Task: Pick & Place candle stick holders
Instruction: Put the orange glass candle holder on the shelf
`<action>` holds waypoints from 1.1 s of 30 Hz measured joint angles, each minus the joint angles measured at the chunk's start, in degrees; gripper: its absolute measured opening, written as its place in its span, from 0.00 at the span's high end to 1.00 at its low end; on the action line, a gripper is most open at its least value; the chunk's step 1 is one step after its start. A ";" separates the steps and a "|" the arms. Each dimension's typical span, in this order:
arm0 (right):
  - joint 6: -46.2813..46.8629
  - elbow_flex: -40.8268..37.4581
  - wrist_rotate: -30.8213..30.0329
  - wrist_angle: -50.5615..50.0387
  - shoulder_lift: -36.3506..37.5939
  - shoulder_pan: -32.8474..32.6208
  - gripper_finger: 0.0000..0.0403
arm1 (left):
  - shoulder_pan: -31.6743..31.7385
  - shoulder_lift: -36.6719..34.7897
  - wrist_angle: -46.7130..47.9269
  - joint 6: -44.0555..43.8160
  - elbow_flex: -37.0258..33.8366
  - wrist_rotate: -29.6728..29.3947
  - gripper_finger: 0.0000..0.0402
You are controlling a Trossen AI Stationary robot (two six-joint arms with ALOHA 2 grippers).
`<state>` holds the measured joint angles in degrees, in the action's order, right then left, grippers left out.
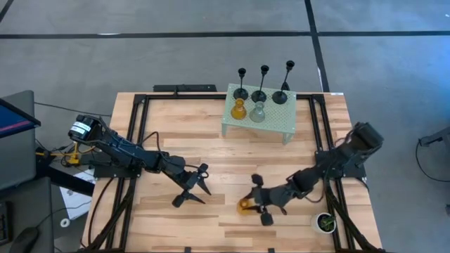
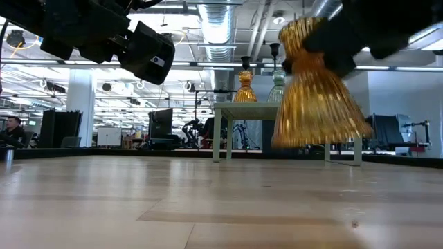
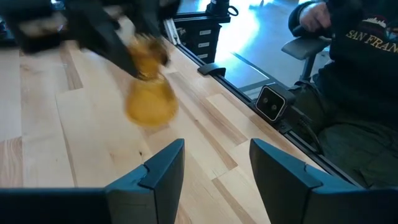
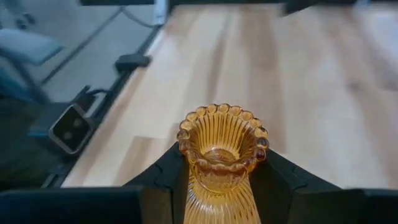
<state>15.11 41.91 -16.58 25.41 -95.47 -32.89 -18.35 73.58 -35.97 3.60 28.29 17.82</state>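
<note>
The right gripper [image 1: 257, 202] sits low over the near middle of the table [image 1: 211, 126], its fingers [image 4: 163, 168] clenched on the neck of a ribbed amber holder [image 4: 221, 152]. In the right wrist view the holder stands upright between the two dark fingers, its scalloped rim open to the camera. In the low view this amber holder [image 2: 315, 97] looms large on the right, its flared base clear of the wood, so it is lifted off the table. The left wrist view shows the same holder [image 3: 149, 99] blurred, hanging under the right arm, with the wooden top below it. The left gripper [image 1: 192, 188] hovers just beside it toward the table's left, jaws partly open, holding nothing; its two fingers [image 3: 163, 165] show apart in its own wrist view. At the far side of the table stands a pale green stand [image 1: 274, 119] on white legs. On it are three black holders [image 1: 264, 84] in a row along the back edge, with a second amber holder [image 1: 239, 109] and a pale grey-green holder [image 1: 258, 111] side by side in front of them. The low view shows these two, amber [image 2: 244, 86] and grey-green [image 2: 277, 84], upright on the stand. A small white pot [image 1: 325, 223] with a green plant sits at the near right corner. A seated person [image 3: 354, 81] in a dark sweatshirt shows beyond the table's edge.
</note>
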 joint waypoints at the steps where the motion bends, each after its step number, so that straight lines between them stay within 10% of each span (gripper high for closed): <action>1: 0.00 0.00 -1.35 -2.41 1.94 0.07 0.70 | 0.00 0.00 -0.02 0.00 0.00 0.00 0.55; 18: 7.21 0.00 -26.68 -38.12 34.09 6.01 0.70 | 0.04 0.00 0.43 0.31 0.00 0.00 0.55; 33: 7.03 0.00 -34.49 -47.83 43.55 24.12 0.70 | 0.12 0.00 0.48 0.44 0.00 -0.02 0.55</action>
<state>22.13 41.91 -51.07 -22.42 -51.92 -8.77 -18.23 73.58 -35.48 4.03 28.29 17.80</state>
